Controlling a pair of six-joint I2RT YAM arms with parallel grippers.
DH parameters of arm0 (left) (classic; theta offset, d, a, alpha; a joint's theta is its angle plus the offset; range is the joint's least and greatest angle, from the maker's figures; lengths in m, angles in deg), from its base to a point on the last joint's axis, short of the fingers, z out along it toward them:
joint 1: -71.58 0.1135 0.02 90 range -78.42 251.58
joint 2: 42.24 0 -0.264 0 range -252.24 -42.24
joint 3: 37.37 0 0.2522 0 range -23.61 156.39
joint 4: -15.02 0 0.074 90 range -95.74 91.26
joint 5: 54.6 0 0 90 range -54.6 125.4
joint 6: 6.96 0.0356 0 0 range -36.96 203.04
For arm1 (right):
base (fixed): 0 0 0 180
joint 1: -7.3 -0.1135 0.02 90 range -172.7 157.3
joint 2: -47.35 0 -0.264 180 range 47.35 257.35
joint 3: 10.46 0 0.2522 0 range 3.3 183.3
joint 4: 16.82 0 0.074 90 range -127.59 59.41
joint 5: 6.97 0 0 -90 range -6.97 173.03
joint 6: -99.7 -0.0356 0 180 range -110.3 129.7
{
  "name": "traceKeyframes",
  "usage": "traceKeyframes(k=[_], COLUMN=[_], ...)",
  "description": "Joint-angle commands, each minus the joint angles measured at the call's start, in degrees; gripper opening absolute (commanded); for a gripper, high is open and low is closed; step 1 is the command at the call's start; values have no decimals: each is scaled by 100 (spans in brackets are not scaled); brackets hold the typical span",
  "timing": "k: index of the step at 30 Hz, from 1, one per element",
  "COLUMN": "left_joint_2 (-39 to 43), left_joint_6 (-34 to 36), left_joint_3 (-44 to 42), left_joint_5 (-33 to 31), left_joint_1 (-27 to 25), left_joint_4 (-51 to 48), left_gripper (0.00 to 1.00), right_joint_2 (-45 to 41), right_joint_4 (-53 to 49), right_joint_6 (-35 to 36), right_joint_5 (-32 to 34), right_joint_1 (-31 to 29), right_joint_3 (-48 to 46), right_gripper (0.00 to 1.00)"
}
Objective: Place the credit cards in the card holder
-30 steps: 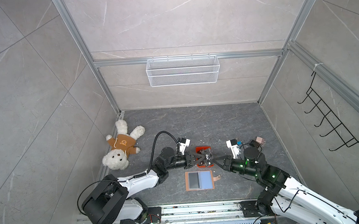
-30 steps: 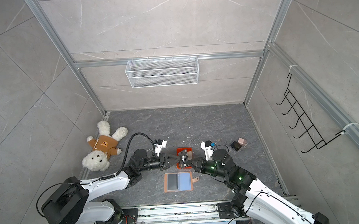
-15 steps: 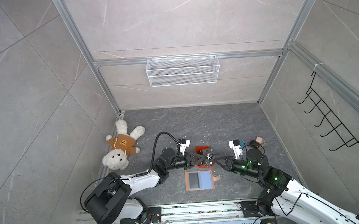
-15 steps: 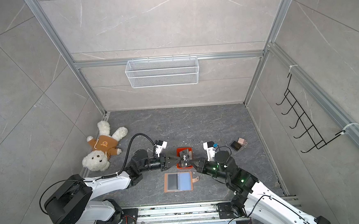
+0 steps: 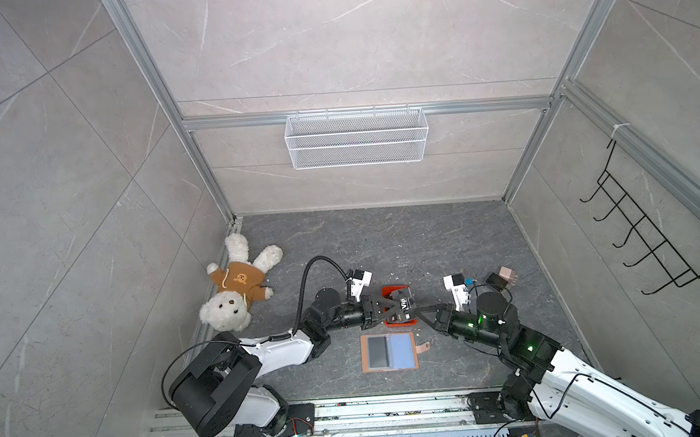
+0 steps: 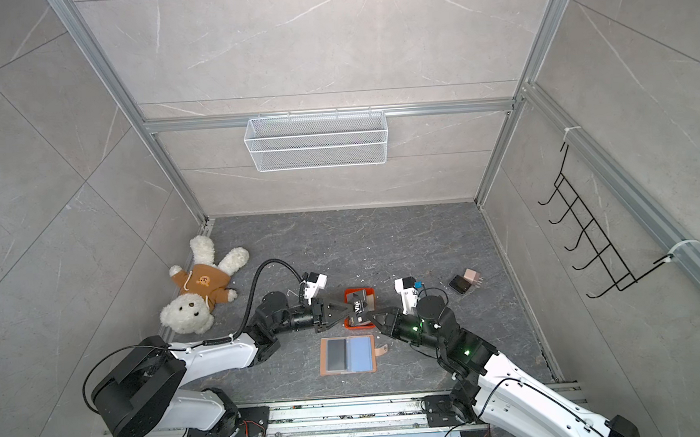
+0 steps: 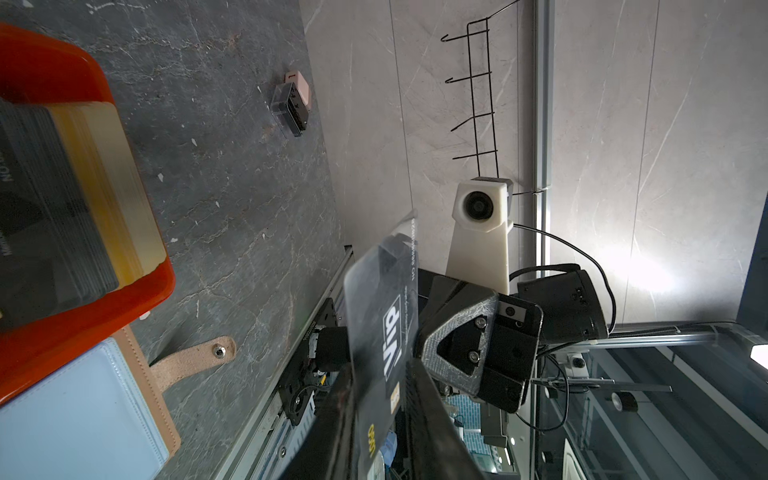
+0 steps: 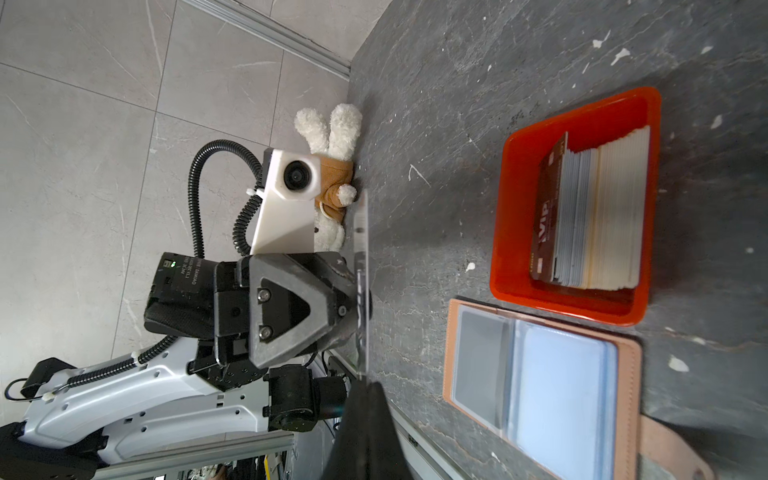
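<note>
Far out past the back of my left gripper, a white teddy bear (image 5: 226, 312) in a brown jumper lies on the dark floor (image 5: 383, 242) by the wall. My left gripper (image 5: 390, 309) reaches toward the middle with its jaws a little way apart. A black card (image 5: 405, 304) with white VIP lettering sits between its two fingers (image 7: 430, 419) but they stand open around it, so I have no hold of it there. The card is off the floor and tilted, straight above an orange tray (image 5: 392, 288) that lies under the tips of both my grippers. In the tray a stack of cards (image 8: 598, 216) stands on edge, with a dark one at one face and pale edges behind it. On the side of my jaws nearer my bases, just beside the tray, the card holder (image 5: 402, 350) lies open and flat. One of its clear sleeves looks dark grey and the other pale blue, and its snap tab (image 5: 423, 347) sticks out toward my right arm. My right gripper (image 5: 419, 312) comes in from the other side, nearly tip to tip with the left, its jaws closed tight on one end of the same card (image 8: 361, 249), which shows edge-on in the right wrist view. Out past the back of my right gripper a small black block (image 5: 494, 279) and a pink block (image 5: 508, 274) sit close together on the floor, and a black hook rack (image 5: 641, 247) hangs on the wall beyond
</note>
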Motion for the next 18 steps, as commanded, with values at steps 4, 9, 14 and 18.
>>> traceKeyframes(k=[4,9,14,18], left_joint_2=[-85,-94,-80,68], left_joint_6=[-107,-113,-41,192], left_joint_3=[153,173,165,172], left_joint_5=[81,89,24,-6], left_joint_1=[-67,-63,-66,-56], left_joint_4=[517,536,426,1], left_gripper=[16,14,5,3], right_joint_2=[-9,53,57,147], right_joint_4=[453,522,407,-153], right_joint_6=[-371,-434,-456,-328], right_joint_5=[115,169,269,395], right_joint_1=[-72,-121,-153,-172], right_joint_3=[-262,-332,-345,-169], right_gripper=[0,0,6,25])
